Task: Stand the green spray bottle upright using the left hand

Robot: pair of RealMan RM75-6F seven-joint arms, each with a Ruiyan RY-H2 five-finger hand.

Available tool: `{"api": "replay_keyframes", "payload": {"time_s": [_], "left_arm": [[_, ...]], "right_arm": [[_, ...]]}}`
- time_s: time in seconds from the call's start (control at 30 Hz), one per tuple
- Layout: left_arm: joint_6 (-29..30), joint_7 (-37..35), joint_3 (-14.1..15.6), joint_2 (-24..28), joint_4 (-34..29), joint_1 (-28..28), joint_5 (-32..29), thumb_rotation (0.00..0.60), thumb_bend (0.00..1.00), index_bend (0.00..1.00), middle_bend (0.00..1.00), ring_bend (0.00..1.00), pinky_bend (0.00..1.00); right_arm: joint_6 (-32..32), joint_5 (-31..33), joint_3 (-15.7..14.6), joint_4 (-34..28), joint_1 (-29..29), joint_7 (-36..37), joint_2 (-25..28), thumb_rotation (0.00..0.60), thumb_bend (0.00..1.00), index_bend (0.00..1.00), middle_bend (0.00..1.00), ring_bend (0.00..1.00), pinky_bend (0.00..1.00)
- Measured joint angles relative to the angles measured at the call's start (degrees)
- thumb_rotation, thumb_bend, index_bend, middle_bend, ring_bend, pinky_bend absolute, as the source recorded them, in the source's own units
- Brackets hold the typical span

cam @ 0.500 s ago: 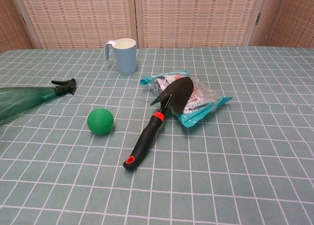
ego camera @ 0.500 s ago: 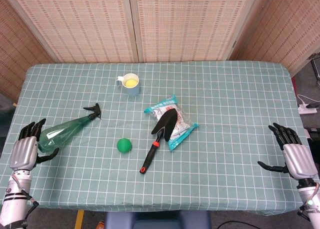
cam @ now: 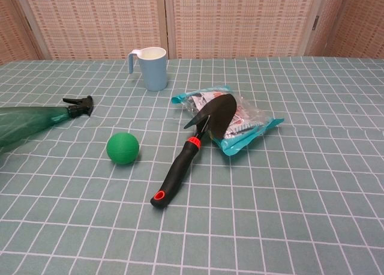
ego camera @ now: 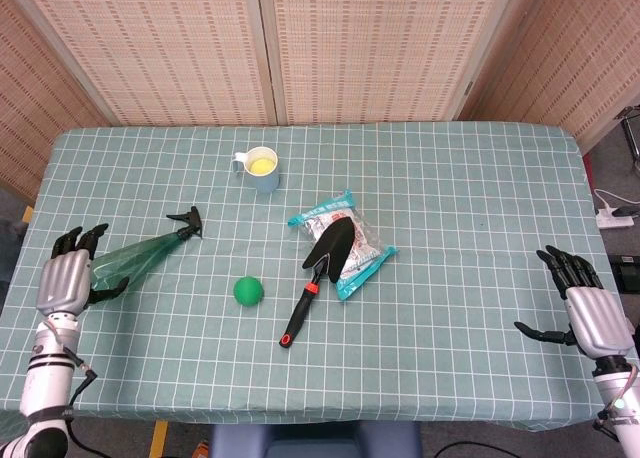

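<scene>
The green spray bottle (ego camera: pixel 140 253) lies on its side at the table's left, its black nozzle (ego camera: pixel 187 221) pointing toward the far right. My left hand (ego camera: pixel 66 281) is at the bottle's base end, fingers spread above it and thumb beside its near side; no firm grip shows. The chest view shows the bottle (cam: pixel 30 122) still lying flat, and the left hand is out of that frame. My right hand (ego camera: pixel 590 313) hovers open at the table's near right edge, holding nothing.
A blue mug (ego camera: pixel 262 168) with something yellow inside stands at the back. A green ball (ego camera: pixel 249 291), a black trowel with red trim (ego camera: pixel 318 268) and a snack packet (ego camera: pixel 352 240) lie mid-table. The checked cloth's left edge (ego camera: pixel 30 228) is close to the hand.
My left hand has moved forward along the table's left side and now covers the bottle's base end. The bottle and the right hand have not moved.
</scene>
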Motion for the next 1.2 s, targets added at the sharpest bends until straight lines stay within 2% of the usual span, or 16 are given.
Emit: {"api": "replay_keyframes", "payload": {"time_s": [0.13, 0.27, 0.47, 0.57, 0.77, 0.87, 1.07, 1.2], "left_arm": [[-5.3, 8.1, -2.6, -2.0, 4.0, -8.6, -11.8, 0.600, 0.22, 0.10, 0.18, 0.09, 0.08], [-7.9, 21.5, -4.0, -4.5, 10.8, -18.9, -24.3, 0.600, 0.22, 0.12, 0.18, 0.09, 0.08], [-7.5, 40.7, -4.1, -8.8, 20.0, -31.1, -37.9, 0.600, 0.22, 0.18, 0.17, 0.09, 0.08], [-7.2, 48.2, -3.3, -11.3, 24.4, -35.2, -45.1, 0.600, 0.22, 0.21, 0.14, 0.08, 0.07], [-6.7, 59.9, -1.4, -15.4, 30.2, -38.9, -57.2, 0.600, 0.22, 0.20, 0.11, 0.06, 0.05], [-6.8, 62.9, -1.0, -17.4, 33.3, -39.4, -60.9, 0.600, 0.22, 0.20, 0.11, 0.06, 0.05], [-8.7, 65.2, -1.0, -20.0, 37.6, -39.0, -62.8, 0.600, 0.22, 0.21, 0.11, 0.06, 0.05], [-9.5, 65.1, -1.8, -20.9, 39.5, -38.8, -61.9, 0.600, 0.22, 0.22, 0.12, 0.06, 0.05]], "right_arm": [[-1.3, 0.5, 0.0, -0.2, 0.6, -0.8, 0.1, 0.600, 0.00, 0.00, 0.00, 0.00, 0.00], [-1.9, 0.8, -0.1, -0.4, 0.8, -0.9, 0.3, 0.600, 0.00, 0.00, 0.00, 0.00, 0.00], [-3.1, 1.4, -0.4, -0.4, 0.8, 0.9, 1.4, 0.600, 0.00, 0.01, 0.00, 0.00, 0.00], [-3.8, 1.6, -0.6, -0.4, 0.8, 1.7, 2.0, 0.600, 0.00, 0.04, 0.00, 0.00, 0.00], [-4.3, 1.8, -0.6, -0.4, 0.9, 3.1, 2.4, 0.600, 0.00, 0.05, 0.00, 0.00, 0.00], [-4.6, 1.8, -0.5, -0.4, 1.1, 3.4, 2.5, 0.600, 0.00, 0.05, 0.00, 0.00, 0.00], [-4.8, 2.0, -0.4, -0.7, 1.3, 2.8, 2.5, 0.600, 0.00, 0.09, 0.00, 0.00, 0.00], [-4.8, 2.0, -0.5, -0.8, 1.4, 2.0, 2.5, 0.600, 0.00, 0.10, 0.00, 0.00, 0.00]]}}
